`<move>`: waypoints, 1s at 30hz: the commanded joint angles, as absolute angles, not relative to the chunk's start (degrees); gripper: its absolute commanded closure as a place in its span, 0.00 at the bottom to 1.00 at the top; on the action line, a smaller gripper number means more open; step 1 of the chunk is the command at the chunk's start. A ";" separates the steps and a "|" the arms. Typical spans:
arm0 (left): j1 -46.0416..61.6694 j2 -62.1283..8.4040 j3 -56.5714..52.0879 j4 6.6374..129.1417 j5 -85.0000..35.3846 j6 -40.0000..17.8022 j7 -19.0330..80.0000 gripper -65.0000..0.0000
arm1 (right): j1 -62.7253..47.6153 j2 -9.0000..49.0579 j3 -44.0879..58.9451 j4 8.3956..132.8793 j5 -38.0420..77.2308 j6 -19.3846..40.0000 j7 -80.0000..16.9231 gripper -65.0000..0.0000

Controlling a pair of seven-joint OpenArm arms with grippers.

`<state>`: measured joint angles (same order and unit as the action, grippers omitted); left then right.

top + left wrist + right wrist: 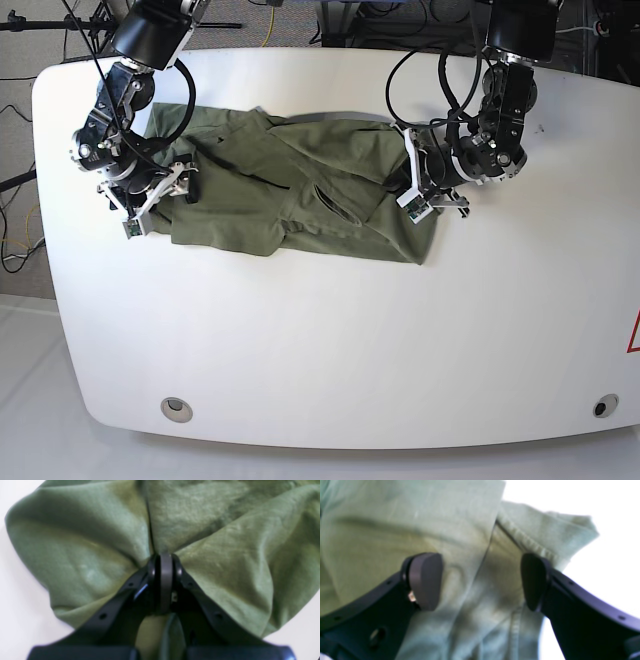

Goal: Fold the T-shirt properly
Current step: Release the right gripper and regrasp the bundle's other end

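Olive-green soft cotton T-shirt fills the left wrist view, gathered into radiating creases where the black left gripper pinches it tight. In the right wrist view, the right gripper stands spread apart over a stitched hem, holding nothing. From the base view, both arms bend low over the rumpled shirt lying on the white table.

The T-shirt is made of soft, matt olive cloth, finely woven and creased, with stitched hems. Each gripper is formed of black, faintly glossy plastic with smooth matt grey pads. The surface is smooth, white and lightly glossy.
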<state>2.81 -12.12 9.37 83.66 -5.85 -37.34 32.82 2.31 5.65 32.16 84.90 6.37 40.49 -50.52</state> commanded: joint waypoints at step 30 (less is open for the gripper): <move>4.18 -13.41 9.45 81.71 4.00 -34.77 43.74 1.00 | -1.98 8.84 37.76 94.46 6.11 40.00 -56.48 0.28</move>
